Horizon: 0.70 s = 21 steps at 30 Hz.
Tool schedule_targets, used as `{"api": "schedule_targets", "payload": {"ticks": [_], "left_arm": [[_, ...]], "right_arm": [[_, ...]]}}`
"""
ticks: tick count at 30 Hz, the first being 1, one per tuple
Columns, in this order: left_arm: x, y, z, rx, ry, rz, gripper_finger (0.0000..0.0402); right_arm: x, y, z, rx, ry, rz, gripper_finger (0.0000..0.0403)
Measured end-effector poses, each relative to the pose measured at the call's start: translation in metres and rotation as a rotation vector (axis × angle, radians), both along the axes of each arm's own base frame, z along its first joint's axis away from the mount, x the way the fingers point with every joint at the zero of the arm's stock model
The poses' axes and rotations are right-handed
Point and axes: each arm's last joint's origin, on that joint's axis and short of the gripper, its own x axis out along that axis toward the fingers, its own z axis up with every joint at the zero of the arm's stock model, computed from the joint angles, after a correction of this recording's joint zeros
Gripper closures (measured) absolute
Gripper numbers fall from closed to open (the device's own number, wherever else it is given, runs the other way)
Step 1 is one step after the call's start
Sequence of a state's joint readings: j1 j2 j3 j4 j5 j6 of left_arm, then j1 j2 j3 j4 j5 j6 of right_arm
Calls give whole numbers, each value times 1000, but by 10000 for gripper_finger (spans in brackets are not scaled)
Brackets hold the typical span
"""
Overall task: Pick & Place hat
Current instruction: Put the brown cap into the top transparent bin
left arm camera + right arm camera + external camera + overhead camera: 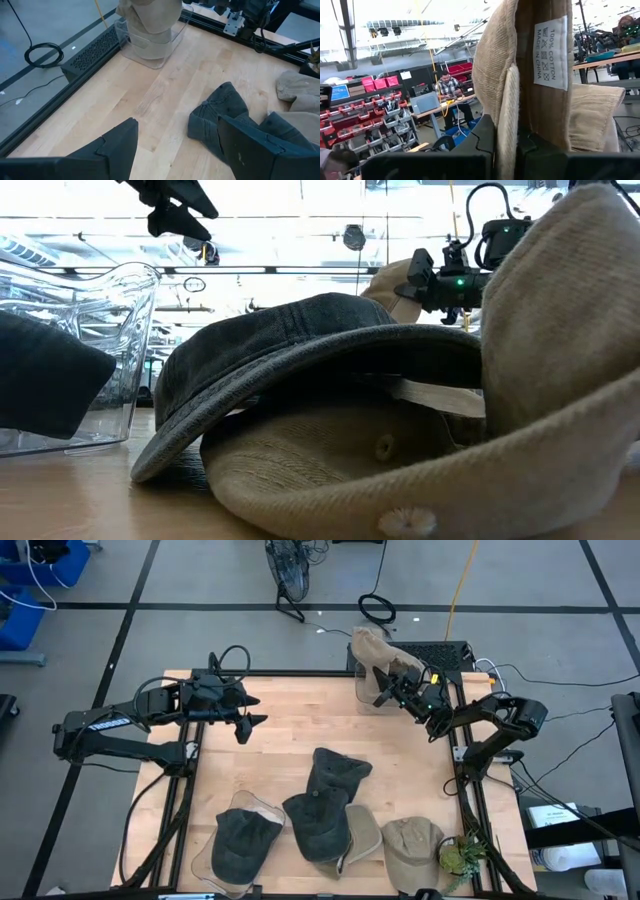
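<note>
A tan corduroy hat [378,648] is held by the right gripper [392,680] at the far right corner of the table [290,730], over a clear plastic bin [366,692]. In the right wrist view the fingers are closed narrowly on a fold of the hat's ribbed cloth, beside a white care label [550,52] reading 100% cotton. The hat can be judged light, soft and floppy: it sags around the grip, so it is best taken at the brim or a doubled seam, where the cloth is thicker and less likely to slide.

The left gripper [250,723] hangs over the left middle of the table, its fingers spread wide and holding nothing.

Near the front edge, 5 more hats are seen. A dark grey cap [335,775] of washed denim-like cloth lies crumpled, another dark cap [314,823] overlaps a tan one [362,835], and a further tan cap [410,845] lies beside a small plant [461,855]. A 2nd clear bin [210,858] holds a dark cap [243,840].
</note>
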<state>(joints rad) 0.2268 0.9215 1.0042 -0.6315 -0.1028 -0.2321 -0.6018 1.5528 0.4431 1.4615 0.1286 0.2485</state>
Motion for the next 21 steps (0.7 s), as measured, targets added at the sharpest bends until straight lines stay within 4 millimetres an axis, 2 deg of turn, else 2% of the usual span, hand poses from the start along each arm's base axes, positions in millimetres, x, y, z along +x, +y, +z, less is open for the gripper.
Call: {"api": "schedule_targets", "payload": {"ticks": [5,12,21], "left_arm": [[0,0,0,0,0,0,131],[0,0,0,0,0,0,131],[0,0,0,0,0,0,131]], "right_arm": [[-1,1,6,-39,-49,-1,393],[0,-5,-13,38,157,-29,393],[-1,-6,-13,46,154,-40,369]]}}
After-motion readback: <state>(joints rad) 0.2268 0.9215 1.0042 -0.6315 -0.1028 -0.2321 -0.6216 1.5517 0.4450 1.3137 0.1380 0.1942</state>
